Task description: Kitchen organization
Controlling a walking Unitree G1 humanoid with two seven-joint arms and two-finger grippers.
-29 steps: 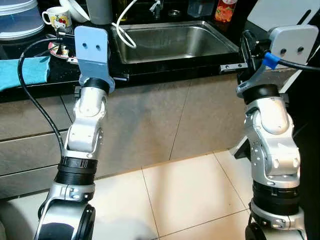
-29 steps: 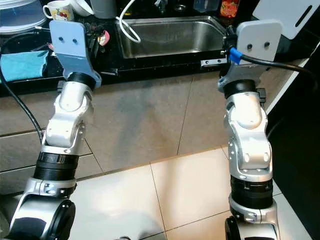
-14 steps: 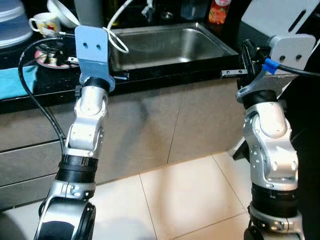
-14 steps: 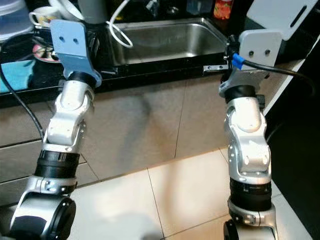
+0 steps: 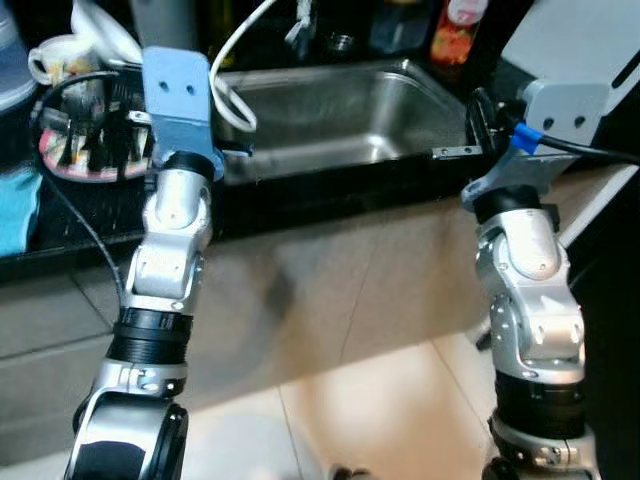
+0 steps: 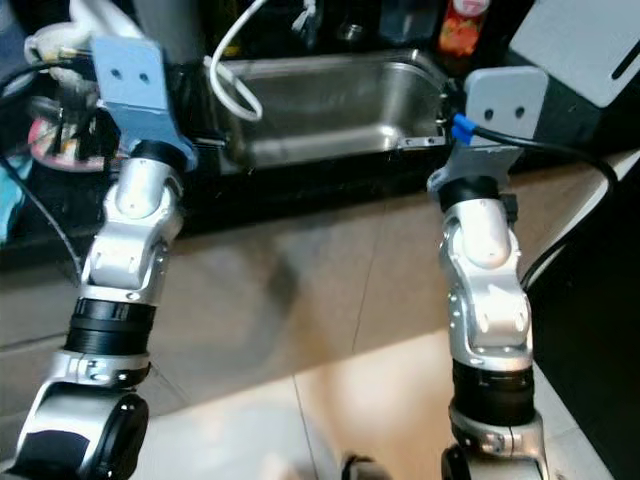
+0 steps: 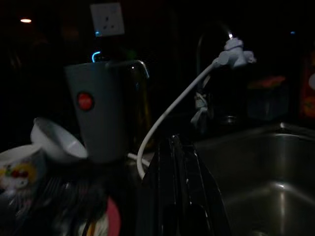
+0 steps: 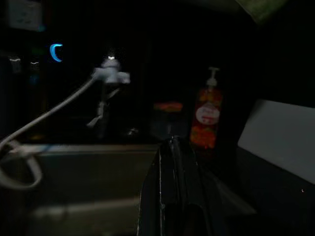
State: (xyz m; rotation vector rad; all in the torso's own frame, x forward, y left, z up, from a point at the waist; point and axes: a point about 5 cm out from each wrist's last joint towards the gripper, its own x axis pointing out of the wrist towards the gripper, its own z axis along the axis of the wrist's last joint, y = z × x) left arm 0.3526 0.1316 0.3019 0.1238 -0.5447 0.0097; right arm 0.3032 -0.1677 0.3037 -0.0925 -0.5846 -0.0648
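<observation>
Black counter (image 5: 300,195) runs across the head views, steel sink (image 5: 340,110) set in it, long axis along the counter edge. Both arms raised at the counter front.

Left gripper (image 7: 174,147): fingers pressed together, holding nothing, tips over the counter just beside the sink's left rim. Right gripper (image 8: 172,147): fingers also together, empty, at the sink's right front corner, pointing toward the soap bottle (image 8: 205,115) and white board (image 8: 280,140).

White hose (image 5: 232,60) loops from the tap (image 7: 235,53) down over the sink's left edge. Grey kettle (image 7: 101,110) stands upright behind the left gripper, red button facing the wrist camera. White bowl (image 7: 54,140) tilted against the kettle base; mug (image 5: 55,60) just beside it. Plate (image 5: 85,150) with dark utensils lies left of the left arm, blue cloth (image 5: 15,210) at the frame edge. Motion blur on that side.

Versus 1.0 s ago: whole scene has shifted, counter and sink sit lower and larger, less floor in frame, so camera moved closer. Left gripper has risen slightly, right gripper has come down.
</observation>
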